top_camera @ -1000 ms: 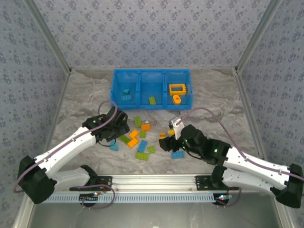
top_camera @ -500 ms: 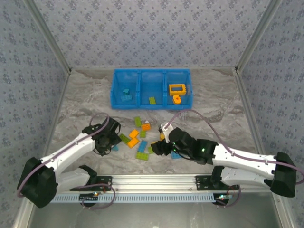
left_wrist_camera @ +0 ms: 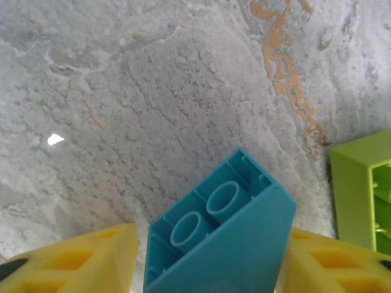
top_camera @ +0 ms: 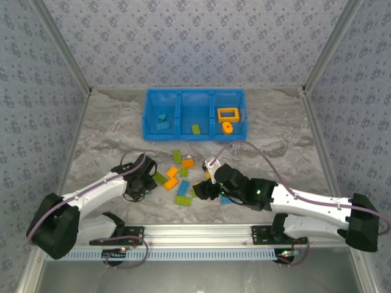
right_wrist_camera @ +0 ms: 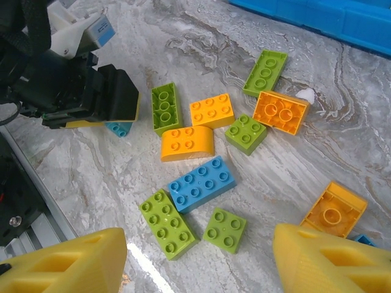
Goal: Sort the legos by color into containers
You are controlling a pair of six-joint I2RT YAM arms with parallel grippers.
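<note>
Three compartments side by side in one blue bin (top_camera: 178, 110) at the far side of the table (top_camera: 104, 134). Left compartment: teal pieces (top_camera: 162, 121), two as far as can be told. Middle compartment: one lime green brick (top_camera: 195, 129). Right compartment: two orange pieces, an open rectangular frame (top_camera: 228, 113) and a small round piece (top_camera: 227, 127) just on its near side.

Loose on the table between the arms, counted from the right wrist view:
- Five green bricks: a long eight-stud one (right_wrist_camera: 167, 223), a square one just beside it (right_wrist_camera: 225, 229), another square one (right_wrist_camera: 245, 133), and two oblong ones (right_wrist_camera: 164, 107) (right_wrist_camera: 265, 72).
- Four orange bricks: a six-stud one (right_wrist_camera: 212, 110), a round-backed one (right_wrist_camera: 186, 142) touching it, a squarish one (right_wrist_camera: 281, 112), and one apart from the rest (right_wrist_camera: 333, 210).
- One blue brick (right_wrist_camera: 202, 183) with eight studs, between the green ones and the round-backed orange one.
- A sliver of one more blue piece (right_wrist_camera: 365, 240), mostly hidden.

Left gripper (top_camera: 139, 183): down at the table, both yellow fingers (left_wrist_camera: 79, 259) closed in on one teal brick (left_wrist_camera: 220, 238), hollow underside toward the camera; lifted or not, cannot tell.

Right gripper (right_wrist_camera: 198, 244): jaws wide apart, nothing between them, hovering over the loose pile.
</note>
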